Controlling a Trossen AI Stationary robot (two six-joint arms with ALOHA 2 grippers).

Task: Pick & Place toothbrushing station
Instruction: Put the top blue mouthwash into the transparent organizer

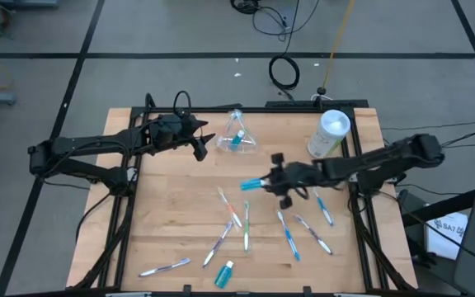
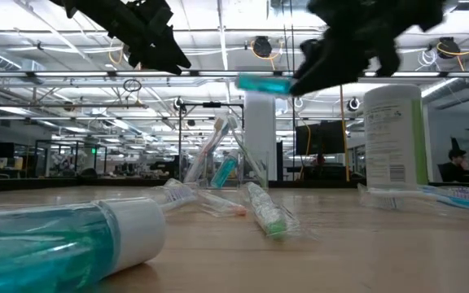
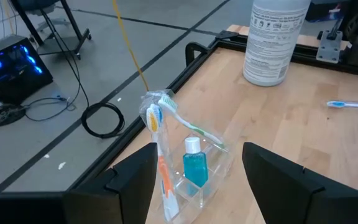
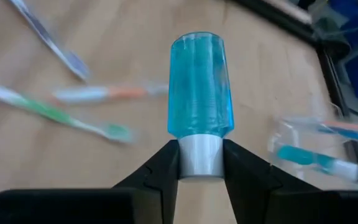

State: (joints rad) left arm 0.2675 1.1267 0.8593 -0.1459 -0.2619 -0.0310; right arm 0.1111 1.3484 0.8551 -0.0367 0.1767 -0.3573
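Note:
My right gripper [image 1: 264, 183] hangs over the table's middle, shut on a small teal bottle with a white cap [image 1: 251, 186], which the low view shows in the air [image 2: 264, 84]. A clear holder [image 1: 236, 139] stands near the far edge, with two toothbrushes [image 3: 157, 134] leaning in it and a second teal bottle [image 3: 195, 167] upright inside. My left gripper [image 1: 202, 148] is open just left of the holder, fingers spread on either side of it in the left wrist view [image 3: 197, 152], touching nothing. Several toothbrushes [image 1: 246, 227] lie loose on the wood. My right gripper pinches the bottle's white cap [image 4: 199, 157] between its two fingers. The teal body [image 4: 200, 84] sticks out ahead of the fingertips, along the fingers, toward the table's left. The bottle is lifted clear of the table and lies about level.
A tall white canister [image 1: 330, 132] stands at the far right corner. A third teal bottle [image 1: 223, 274] lies near the front edge, close to the low camera [image 2: 47, 240]. Wrapped toothbrushes [image 1: 165, 266] are scattered across the near half, with bare wood at the left.

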